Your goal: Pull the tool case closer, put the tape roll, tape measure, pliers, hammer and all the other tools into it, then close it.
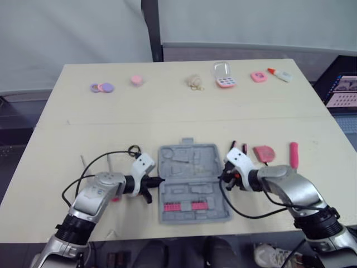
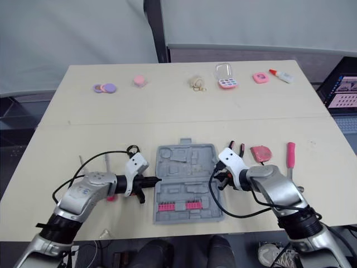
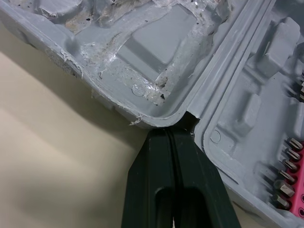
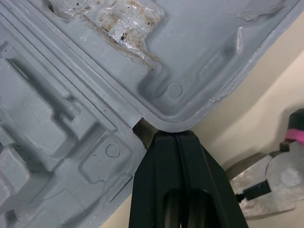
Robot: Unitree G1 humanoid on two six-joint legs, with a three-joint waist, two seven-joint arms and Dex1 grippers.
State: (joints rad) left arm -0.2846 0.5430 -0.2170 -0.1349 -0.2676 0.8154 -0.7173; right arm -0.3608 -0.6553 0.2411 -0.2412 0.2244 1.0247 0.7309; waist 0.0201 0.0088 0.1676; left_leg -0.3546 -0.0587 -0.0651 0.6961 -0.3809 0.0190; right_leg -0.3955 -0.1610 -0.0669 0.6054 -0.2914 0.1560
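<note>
The grey tool case point(image 1: 188, 167) lies open and flat near the table's front edge, with a row of pink bits point(image 1: 184, 206) in its near half. My left gripper point(image 1: 159, 181) is shut, its tips point(image 3: 170, 132) pressed into the hinge notch on the case's left side. My right gripper point(image 1: 222, 177) is shut too, its tips point(image 4: 175, 137) at the hinge notch on the right side. Pink-handled pliers point(image 1: 240, 148), a red tape measure point(image 1: 264, 152) and a pink-handled tool point(image 1: 293, 154) lie right of the case. The pliers' head point(image 4: 266, 183) sits close beside the right fingers.
Two thin metal tools point(image 1: 83, 163) lie left of my left arm, and something pink point(image 1: 115, 197) peeks from under it. Along the far edge are purple discs point(image 1: 102, 87), a pink item point(image 1: 136, 80), a clear-lidded box point(image 1: 224, 75) and a glue tube point(image 1: 280, 74).
</note>
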